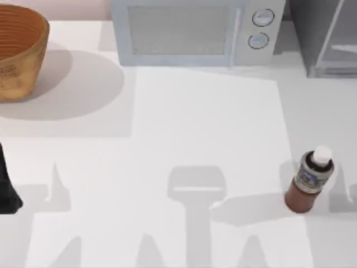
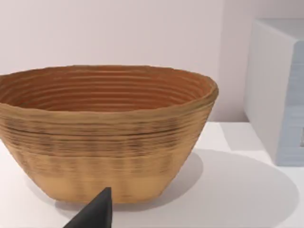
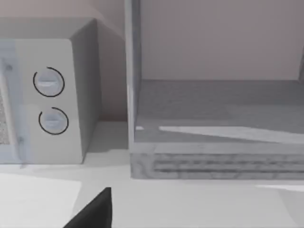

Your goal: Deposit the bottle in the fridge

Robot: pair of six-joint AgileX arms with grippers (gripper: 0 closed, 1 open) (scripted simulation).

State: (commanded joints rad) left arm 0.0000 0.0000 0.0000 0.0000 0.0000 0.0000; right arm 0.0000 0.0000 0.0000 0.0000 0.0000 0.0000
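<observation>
**A:** From above, you've got the bottle (image 1: 310, 180) standing upright on the table (image 1: 184, 128), over at the right side, white cap up, label around its upper body. It stands alone, well apart from everything else.

**B:** And the fridge?

**A:** The fridge (image 1: 326, 36) sits at the far right corner of the table, well behind the bottle. Just to its left is the microwave (image 1: 195, 30), two round knobs on its right end. At the far left you see the wicker basket (image 1: 19, 50). A dark piece of your left arm (image 1: 8, 187) pokes in at the left edge, near the front.

**B:** Left wrist view next.

**A:** You're looking straight at the basket (image 2: 104, 137), upright on the table, ribbed inside, with the microwave's side (image 2: 278, 90) beside it. One dark fingertip of the left gripper (image 2: 95, 213) juts in at the frame's edge; I can't tell you whether that gripper is apart or together.

**B:** And the right wrist?

**A:** You face the fridge (image 3: 218, 128), its interior open to view, grey floor inside and a vent strip along the base. The microwave (image 3: 50, 95) is next to it, both knobs visible. One dark fingertip of the right gripper (image 3: 95, 211) shows here too; apart or together, I can't tell. It grips nothing that you can see.
</observation>
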